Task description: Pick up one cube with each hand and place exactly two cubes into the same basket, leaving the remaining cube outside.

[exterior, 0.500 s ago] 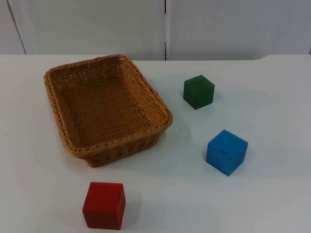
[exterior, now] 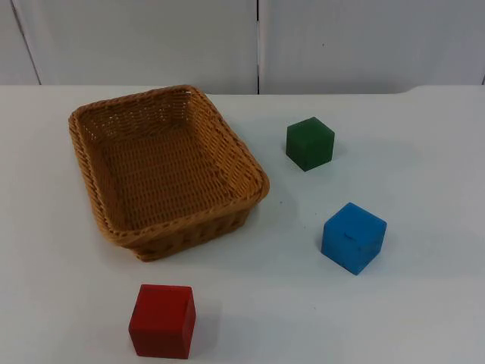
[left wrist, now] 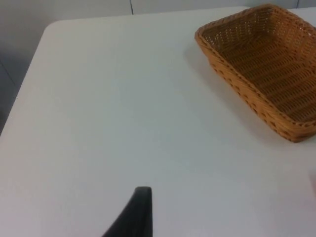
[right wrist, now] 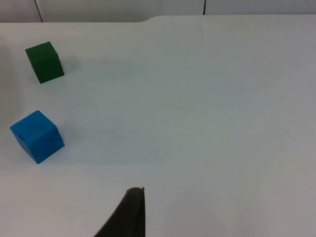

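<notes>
L fingertip [left wrist: 134, 215]: black, tapered, matte | R fingertip [right wrist: 126, 215]: same

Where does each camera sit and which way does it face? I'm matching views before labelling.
Top view: fixed above, looking down and forward at the basket, green cube, blue cube and red cube.
Left wrist view: on the left arm, looking over the table at the basket; one black fingertip.
Right wrist view: on the right arm, looking at the green cube and blue cube; one fingertip.
</notes>
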Controlling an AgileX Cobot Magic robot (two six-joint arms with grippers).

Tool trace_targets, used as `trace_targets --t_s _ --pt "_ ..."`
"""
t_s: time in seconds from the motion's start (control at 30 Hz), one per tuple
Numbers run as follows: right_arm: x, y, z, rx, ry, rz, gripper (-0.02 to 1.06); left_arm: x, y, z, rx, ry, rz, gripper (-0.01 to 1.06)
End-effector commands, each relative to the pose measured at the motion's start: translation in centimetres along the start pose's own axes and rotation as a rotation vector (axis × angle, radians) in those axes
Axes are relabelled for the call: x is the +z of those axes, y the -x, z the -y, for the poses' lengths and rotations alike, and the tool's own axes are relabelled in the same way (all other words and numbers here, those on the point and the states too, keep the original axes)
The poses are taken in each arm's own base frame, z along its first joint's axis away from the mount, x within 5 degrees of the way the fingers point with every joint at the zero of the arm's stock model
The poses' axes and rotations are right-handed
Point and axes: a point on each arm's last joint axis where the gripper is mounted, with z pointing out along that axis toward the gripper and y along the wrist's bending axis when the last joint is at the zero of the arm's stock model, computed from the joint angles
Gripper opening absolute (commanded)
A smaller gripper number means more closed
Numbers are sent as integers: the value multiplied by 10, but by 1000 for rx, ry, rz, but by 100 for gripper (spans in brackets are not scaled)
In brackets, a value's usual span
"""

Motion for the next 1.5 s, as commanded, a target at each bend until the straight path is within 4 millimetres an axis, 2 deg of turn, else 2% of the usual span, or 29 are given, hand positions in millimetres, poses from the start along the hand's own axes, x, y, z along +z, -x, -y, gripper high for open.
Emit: trace_targets --t_s 0.0,1.03,1.33,1.47 --pt "-1 0 0 0 -7 3 104 1 0 -1 11 2 1 105" --pt "-1 0 0 -1 -8 3 104 1 1 1 11 -11 8 105" --pt "-1 0 0 -1 -8 3 104 -12 19 2 2 -33 151 105" --pt "-1 0 0 -1 -8 3 104 -9 27 3 -6 -48 122 105"
